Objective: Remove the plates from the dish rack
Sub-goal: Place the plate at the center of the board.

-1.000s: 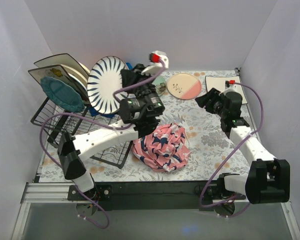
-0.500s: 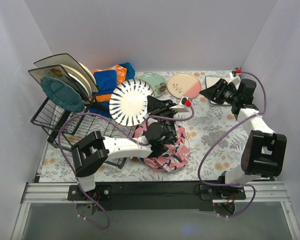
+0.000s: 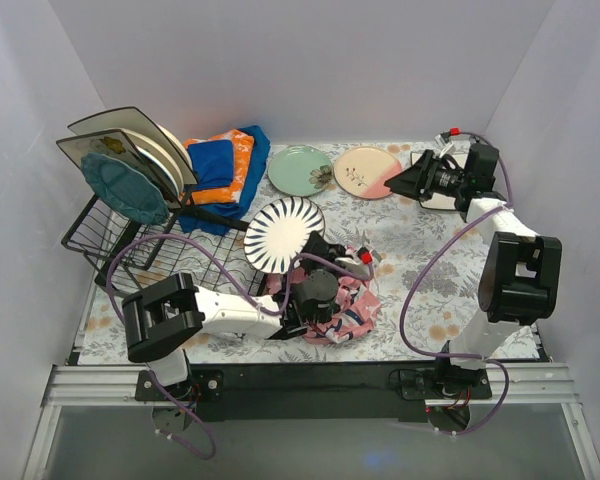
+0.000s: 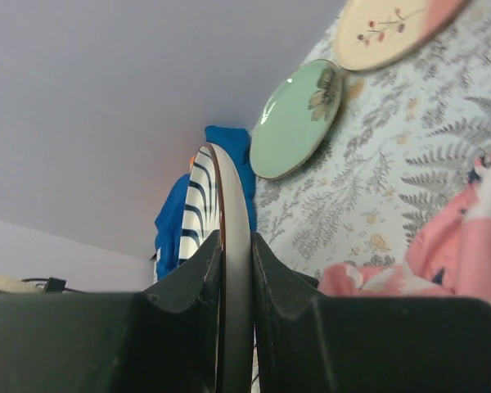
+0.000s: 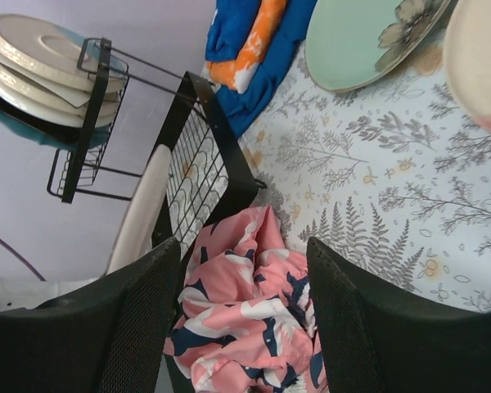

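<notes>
The table (image 3: 420,270) under me is covered with a grey print of ferns and small flowers, and plain pale walls (image 3: 330,60) close it in on three sides. The dish rack (image 3: 130,240) sits at the left, with the teal plate (image 3: 123,187) and several pale ones standing in its back slots. The folded blue-orange cloths (image 3: 220,165) lie behind it. The mint green plate (image 3: 300,169) and the cream-and-pink plate (image 3: 368,172) lie flat near the back wall, side by side. My left gripper (image 4: 236,246) is clamped on the rim of the striped plate (image 3: 283,233), one finger on each face. The plate is tilted above the pink patterned cloth (image 3: 350,300), just beside the rack's right end. My right gripper (image 5: 241,246) hangs with its jaws wide and nothing between them, near the back right corner. A second ago the striped plate was higher and farther back, hiding the blue-orange cloths. It has since come down and toward me. My right gripper has stayed near the back.
</notes>
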`<action>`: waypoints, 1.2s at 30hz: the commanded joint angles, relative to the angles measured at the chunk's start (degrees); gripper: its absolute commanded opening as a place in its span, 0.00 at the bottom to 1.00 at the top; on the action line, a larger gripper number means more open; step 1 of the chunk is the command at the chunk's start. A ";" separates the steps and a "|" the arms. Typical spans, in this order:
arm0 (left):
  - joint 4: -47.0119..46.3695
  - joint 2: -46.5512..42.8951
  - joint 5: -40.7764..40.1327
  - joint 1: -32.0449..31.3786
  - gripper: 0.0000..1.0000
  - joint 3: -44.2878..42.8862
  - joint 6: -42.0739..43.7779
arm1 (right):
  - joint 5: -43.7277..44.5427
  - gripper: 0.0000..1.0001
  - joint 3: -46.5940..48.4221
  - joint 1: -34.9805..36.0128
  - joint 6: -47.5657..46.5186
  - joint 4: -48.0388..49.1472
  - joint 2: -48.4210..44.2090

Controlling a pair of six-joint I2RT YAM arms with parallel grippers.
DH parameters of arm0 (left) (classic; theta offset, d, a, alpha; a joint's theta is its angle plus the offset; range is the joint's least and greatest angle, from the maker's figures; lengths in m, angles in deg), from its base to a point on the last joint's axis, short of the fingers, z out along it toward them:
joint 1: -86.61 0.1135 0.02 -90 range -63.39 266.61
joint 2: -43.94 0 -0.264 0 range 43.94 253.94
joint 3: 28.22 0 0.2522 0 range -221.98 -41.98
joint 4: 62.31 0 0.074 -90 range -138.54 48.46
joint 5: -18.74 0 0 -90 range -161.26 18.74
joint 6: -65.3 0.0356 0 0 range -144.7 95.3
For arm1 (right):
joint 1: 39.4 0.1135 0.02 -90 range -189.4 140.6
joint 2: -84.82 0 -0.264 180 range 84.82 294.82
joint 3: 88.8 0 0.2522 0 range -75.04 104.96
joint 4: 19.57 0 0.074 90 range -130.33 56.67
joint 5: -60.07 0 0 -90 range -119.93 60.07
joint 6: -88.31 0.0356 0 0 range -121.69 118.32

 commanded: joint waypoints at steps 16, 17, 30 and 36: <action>-16.28 6.87 12.65 -7.25 0.00 7.70 11.80 | 3.27 0.69 3.44 12.76 -12.52 -14.31 3.45; -18.05 7.76 12.47 -7.77 0.00 7.78 13.11 | 3.71 0.69 2.91 13.90 -12.78 -14.32 2.67; -32.73 13.04 14.05 -9.53 0.00 9.37 20.94 | 11.18 0.68 -0.08 19.53 -21.13 -23.80 0.55; -39.08 15.94 14.93 -10.41 0.00 7.88 27.80 | 7.15 0.62 -0.52 21.91 -23.95 -24.34 0.46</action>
